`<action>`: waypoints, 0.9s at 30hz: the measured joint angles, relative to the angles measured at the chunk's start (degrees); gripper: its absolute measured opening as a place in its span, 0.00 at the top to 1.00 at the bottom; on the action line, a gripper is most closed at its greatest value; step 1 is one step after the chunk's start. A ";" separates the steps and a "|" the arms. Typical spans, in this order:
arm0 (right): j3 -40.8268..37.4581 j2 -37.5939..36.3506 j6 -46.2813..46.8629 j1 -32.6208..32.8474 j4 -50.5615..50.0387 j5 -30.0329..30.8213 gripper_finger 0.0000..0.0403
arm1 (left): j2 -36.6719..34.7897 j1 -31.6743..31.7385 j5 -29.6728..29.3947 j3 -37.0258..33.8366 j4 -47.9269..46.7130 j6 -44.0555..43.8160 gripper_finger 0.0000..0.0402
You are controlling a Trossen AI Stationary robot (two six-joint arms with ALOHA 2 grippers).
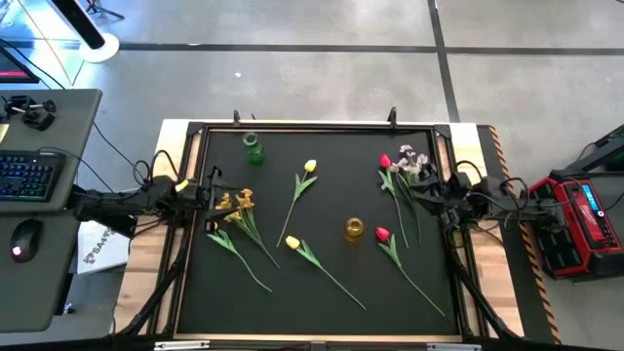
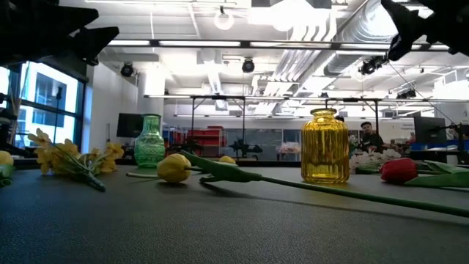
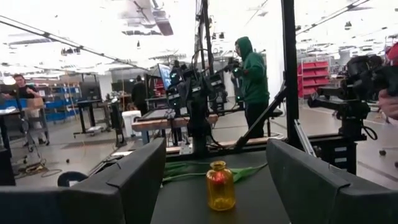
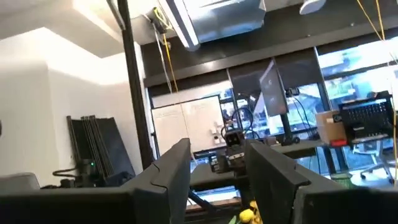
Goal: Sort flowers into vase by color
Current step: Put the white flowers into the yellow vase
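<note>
While both vases stand empty, nothing is sorted: the green vase (image 1: 253, 148) sits near the table's far left corner and the yellow vase (image 1: 354, 229) right of centre. Two yellow tulips (image 1: 310, 167) lie mid-mat, the orange-yellow sprig (image 1: 237, 205) by the left edge, red blooms (image 1: 382, 234) and the pale sprig (image 1: 409, 159) toward the right. Left gripper (image 1: 207, 196) hovers at the left edge, released and wide; right gripper (image 1: 436, 198) waits at the right edge, jaws apart, holding nothing.

All flowers lie flat on the dark surface (image 1: 322, 292): an orange-yellow sprig (image 1: 237, 205) at left, two yellow tulips (image 1: 309, 167) (image 1: 292, 242) mid-mat, one red bloom (image 1: 381, 234) beside the yellow vase (image 1: 354, 229), another (image 1: 385, 161) touching, it seems, the pale blossom sprig (image 1: 410, 161). The green vase (image 1: 253, 149) stands upright.
</note>
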 joint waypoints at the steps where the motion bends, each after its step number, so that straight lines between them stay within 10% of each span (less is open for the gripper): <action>1: 0.02 0.12 1.13 0.00 -1.01 1.82 0.65 | 0.00 0.00 0.01 0.00 -0.05 -0.91 0.34; 15: 18.88 27.20 20.67 0.00 -47.56 22.69 0.65 | 0.00 0.00 0.01 0.00 0.19 -4.73 0.34; 27: 41.42 63.35 30.99 -0.15 -84.48 19.98 0.46 | 0.00 0.00 0.44 0.00 -0.27 -4.00 0.34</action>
